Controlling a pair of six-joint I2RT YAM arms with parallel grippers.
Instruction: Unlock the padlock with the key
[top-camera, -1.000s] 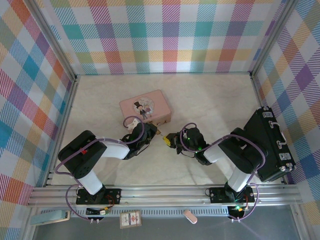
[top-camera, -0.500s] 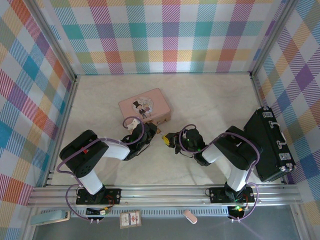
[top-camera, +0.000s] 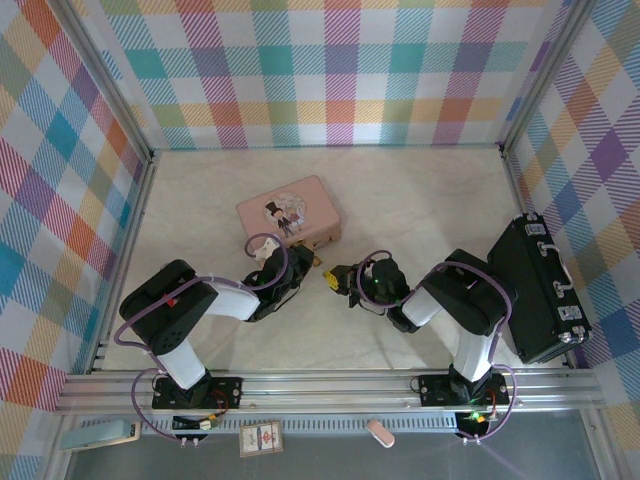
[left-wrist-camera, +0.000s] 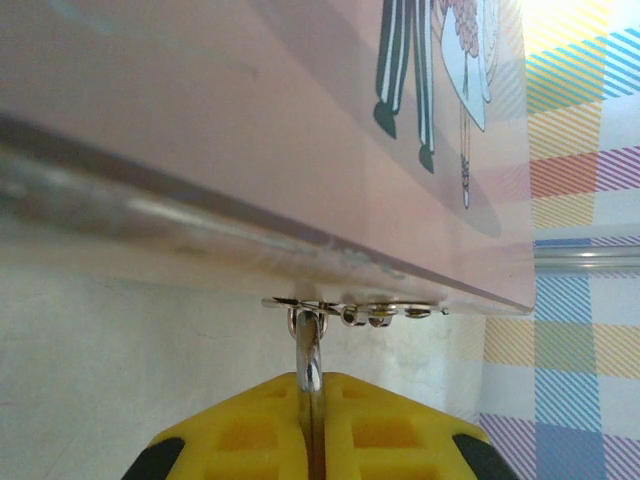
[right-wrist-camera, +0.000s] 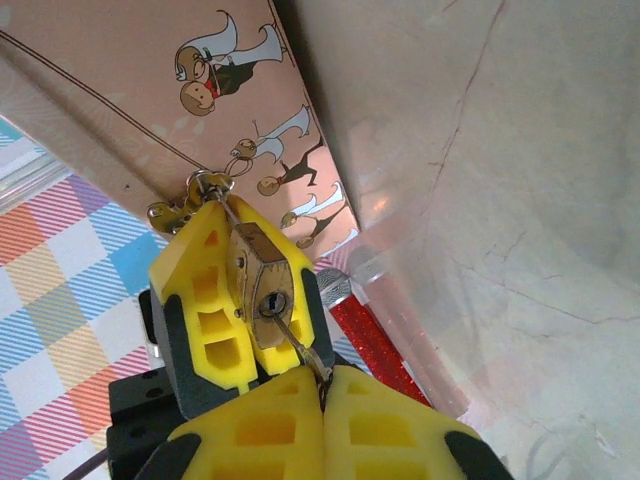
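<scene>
Jaws: left gripper (left-wrist-camera: 312, 400) clamped on the tiny brass padlock (right-wrist-camera: 258, 285) at the pink rectangular box (top-camera: 289, 211), mid tabletop (top-camera: 420, 200). Right gripper (right-wrist-camera: 322, 400) pinches the small metal key (right-wrist-camera: 300, 350), seated in the keyhole (right-wrist-camera: 272, 303). Next, I reckon: a gentle twist.

Small brass-gold padlock (right-wrist-camera: 258, 285) with thin silver shackle: in the left wrist view the body is hidden between the yellow pads of the left gripper (left-wrist-camera: 312, 400), just below the pink rectangular box (left-wrist-camera: 200, 150). Slim silver key (right-wrist-camera: 300, 345): tip sunk in the keyhole, bow hidden between the pads of the right gripper (right-wrist-camera: 322, 390). Box, left wrist view: near face blurred, cut by the frame edges. From above, padlock and key beside the box are too small to tell apart.
</scene>
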